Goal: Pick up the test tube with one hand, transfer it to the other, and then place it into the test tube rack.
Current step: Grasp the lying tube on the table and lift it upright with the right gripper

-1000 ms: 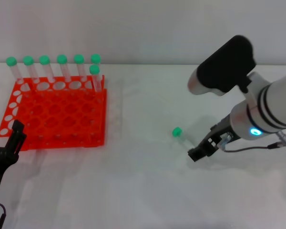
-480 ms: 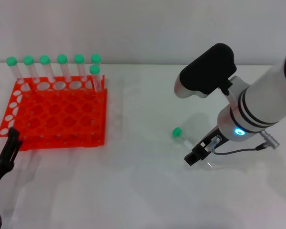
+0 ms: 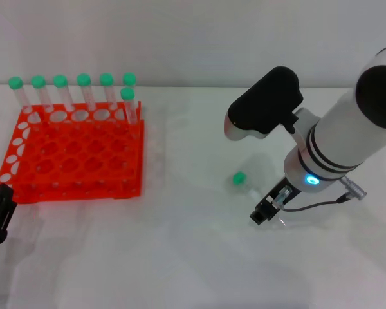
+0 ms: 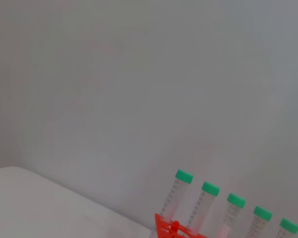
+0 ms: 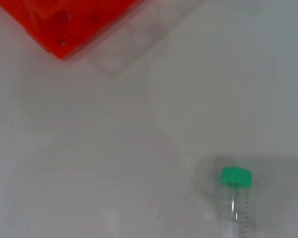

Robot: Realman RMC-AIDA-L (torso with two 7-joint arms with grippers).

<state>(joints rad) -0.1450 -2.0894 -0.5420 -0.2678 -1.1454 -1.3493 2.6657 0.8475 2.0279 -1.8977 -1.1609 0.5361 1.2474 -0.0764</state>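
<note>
Test tube (image 3: 243, 183) lies just beside right gripper (image 3: 265, 211), whose opening I cannot tell; a nudge could roll it away.

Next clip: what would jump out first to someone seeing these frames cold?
The bright orange-red test tube rack on the table's left, with seven green-capped tubes standing along its far edge. Then the thick white right arm with its blue ring, its claw low over the table beside a lone test tube lying on its side. The left claw sits at the near left edge.
</note>
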